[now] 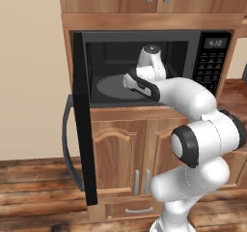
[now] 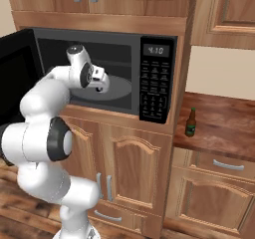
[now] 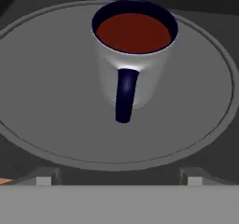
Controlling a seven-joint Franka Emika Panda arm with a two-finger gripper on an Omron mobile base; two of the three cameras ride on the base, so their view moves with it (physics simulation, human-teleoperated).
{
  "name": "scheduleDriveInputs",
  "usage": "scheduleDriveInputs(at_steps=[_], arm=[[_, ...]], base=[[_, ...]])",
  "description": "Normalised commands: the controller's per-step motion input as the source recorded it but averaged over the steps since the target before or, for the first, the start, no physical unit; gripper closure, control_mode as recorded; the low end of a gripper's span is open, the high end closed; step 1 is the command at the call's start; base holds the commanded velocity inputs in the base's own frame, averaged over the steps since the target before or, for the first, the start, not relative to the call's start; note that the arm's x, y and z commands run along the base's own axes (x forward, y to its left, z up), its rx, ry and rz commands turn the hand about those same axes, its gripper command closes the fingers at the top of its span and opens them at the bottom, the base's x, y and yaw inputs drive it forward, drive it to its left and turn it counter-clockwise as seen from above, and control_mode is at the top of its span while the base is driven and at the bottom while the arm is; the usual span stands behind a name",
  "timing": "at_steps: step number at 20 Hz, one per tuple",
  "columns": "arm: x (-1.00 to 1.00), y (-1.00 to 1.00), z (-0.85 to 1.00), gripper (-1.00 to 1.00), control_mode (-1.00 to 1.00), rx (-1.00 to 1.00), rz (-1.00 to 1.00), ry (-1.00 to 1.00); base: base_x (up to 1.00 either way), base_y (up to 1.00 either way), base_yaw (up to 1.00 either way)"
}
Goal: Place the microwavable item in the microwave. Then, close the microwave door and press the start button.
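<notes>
The white mug [image 3: 133, 55], with a dark blue handle and dark red inside, stands upright on the grey turntable [image 3: 56, 97] inside the black microwave [image 1: 193, 47]. My gripper [image 3: 119, 181] is open just in front of the mug, its fingertips [image 3: 43, 180] spread wide and holding nothing. From the base views the gripper [image 1: 128, 81] [image 2: 100, 87] sits at the microwave's opening over the turntable [image 2: 119, 87]. The microwave door [image 1: 84, 124] [image 2: 14, 68] is swung wide open to the left, its grey bar handle [image 1: 67, 144] facing outward. The keypad panel [image 2: 153, 88] and display [image 2: 156, 50] are on the right.
A brown bottle [image 2: 190, 122] stands on the wooden counter [image 2: 224, 128] right of the microwave. Wooden cabinets [image 1: 125, 153] sit below and above the microwave. The open door juts out toward my base on the left.
</notes>
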Motion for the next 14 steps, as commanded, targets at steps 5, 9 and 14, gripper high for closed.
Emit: scheduleDriveInputs(at_steps=[5, 9, 14], arm=[[-0.97, 0.0, 0.19, -1.0, -1.0, 0.0, 0.0, -0.29], [-1.0, 0.0, 0.18, -1.0, -1.0, 0.0, 0.0, -0.28], [-1.0, 0.0, 0.28, -1.0, -1.0, 0.0, 0.0, -0.21]], base=[[0.0, 0.0, 0.0], [0.0, 0.0, 0.0], [0.0, 0.0, 0.0]])
